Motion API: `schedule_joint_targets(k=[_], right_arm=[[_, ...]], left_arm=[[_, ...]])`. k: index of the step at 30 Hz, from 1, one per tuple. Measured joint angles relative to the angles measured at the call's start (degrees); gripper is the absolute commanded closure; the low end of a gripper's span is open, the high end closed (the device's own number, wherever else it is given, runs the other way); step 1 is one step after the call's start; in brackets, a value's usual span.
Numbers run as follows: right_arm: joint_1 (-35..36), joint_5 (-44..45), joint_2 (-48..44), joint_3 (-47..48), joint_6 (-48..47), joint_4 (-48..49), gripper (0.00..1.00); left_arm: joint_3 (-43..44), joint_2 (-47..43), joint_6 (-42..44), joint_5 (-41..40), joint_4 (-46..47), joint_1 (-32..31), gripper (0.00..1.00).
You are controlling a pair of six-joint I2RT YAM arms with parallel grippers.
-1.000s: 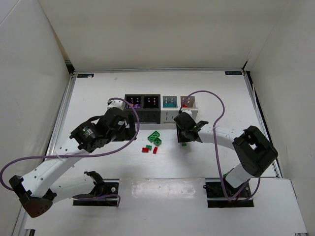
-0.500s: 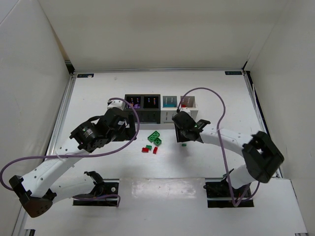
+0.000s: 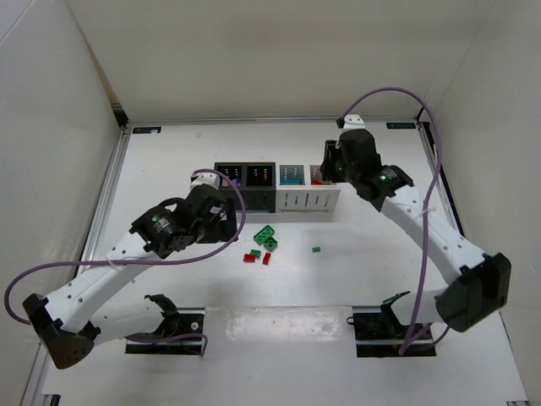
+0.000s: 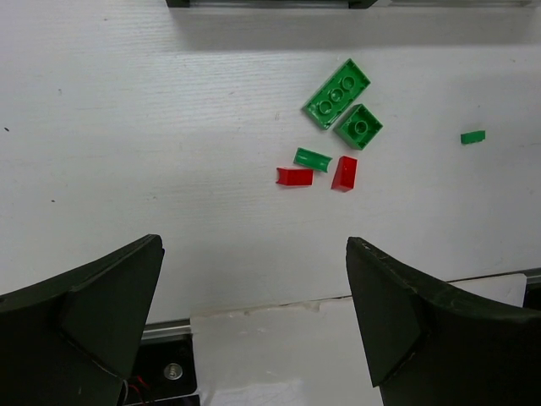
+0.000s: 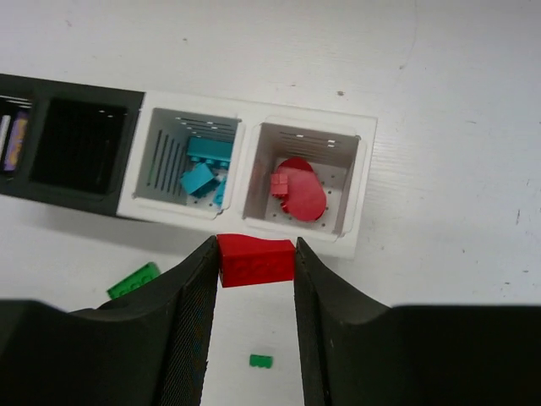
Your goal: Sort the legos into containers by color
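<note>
Right wrist cam: right gripper [image 5: 254, 254] is clamped on a red brick [image 5: 256, 260], hanging just short of the red bin [image 5: 362, 169] front wall.
Drop tip: I'd nudge forward till the brick sits over the opening. Let go here and it probably lands on the table [image 5: 473, 101].
Teal bin [image 5: 139, 169]: touches the red one on the left arm's side, so stay centred.
Left gripper [image 4: 254, 288]: jaws wide apart, holding nothing, hovering near the loose legos [image 4: 336, 93].
Room: open table beyond the containers [image 3: 276, 199]. Height over the rim is hard to judge.
</note>
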Motion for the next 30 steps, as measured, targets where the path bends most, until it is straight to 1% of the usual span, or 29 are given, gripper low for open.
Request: schedule_joint_targets(k=[2,6,7,8,9,10,11,12,16,19,20,22,23,25,30], right_arm=[[-1.73,-1.29,3.28,1.33,-0.98,0.26,0.67],[-3.45,-2.82,10.14,3.48,-2.03,0.9,0.49],[-3.8,-3.08,11.3,3.69,-2.23,0.92,0.46],[-4.07,-3.43,12.46,3.96,-2.43,0.87,0.41],[-4.37,-3.61,13.44,4.31,-2.6,0.83,0.38],[-4.57,-3.63,14.08,4.61,-2.6,0.81,0.38],[-4.81,-3.67,14.53,4.94,-2.75,0.79,0.32],[-4.96,-3.65,14.75,5.31,-2.73,0.79,0.3],[-5.22,-3.23,14.51,7.04,-2.93,0.74,0.28],[-4.44,-1.99,12.57,6.86,-2.95,0.11,0.28],[-3.82,-1.14,11.28,6.51,-2.97,-0.26,0.27],[-1.81,1.07,7.5,4.74,-3.1,-0.5,0.27],[-0.57,2.03,4.94,3.45,-3.08,-0.92,0.27],[1.33,2.95,0.26,1.16,-2.84,-1.38,0.27],[1.57,3.76,-8.92,-4.42,-1.07,-3.45,0.27]], left_arm=[[-0.5,0.7,-0.17,0.44,0.15,0.02,0.0],[-1.51,2.36,-0.46,1.62,0.7,0.07,0.0],[-1.86,2.75,-0.46,1.99,0.87,0.07,0.0],[-2.27,3.15,-0.48,2.38,1.07,0.07,0.0],[-2.51,3.69,-0.46,2.71,1.09,0.07,0.0],[-2.69,4.17,-0.44,2.97,1.18,0.07,0.0],[-2.82,4.79,-0.42,3.3,1.29,0.07,0.0],[-2.97,5.31,-0.44,3.54,1.4,0.07,0.0],[-3.5,7.17,-0.48,4.42,2.21,0.07,0.0],[-5.05,7.96,-0.87,5.14,3.69,0.09,0.03],[-5.84,8.35,-0.92,5.49,4.37,0.11,0.05],[-7.87,9.46,-0.83,6.49,6.51,0.15,0.09],[-8.63,10.21,-0.7,7.06,8.0,0.15,0.14],[-11.1,12.26,0.22,8.33,11.1,0.17,0.17],[-15.65,19.12,5.09,12.68,19.39,0.2,0.18]])
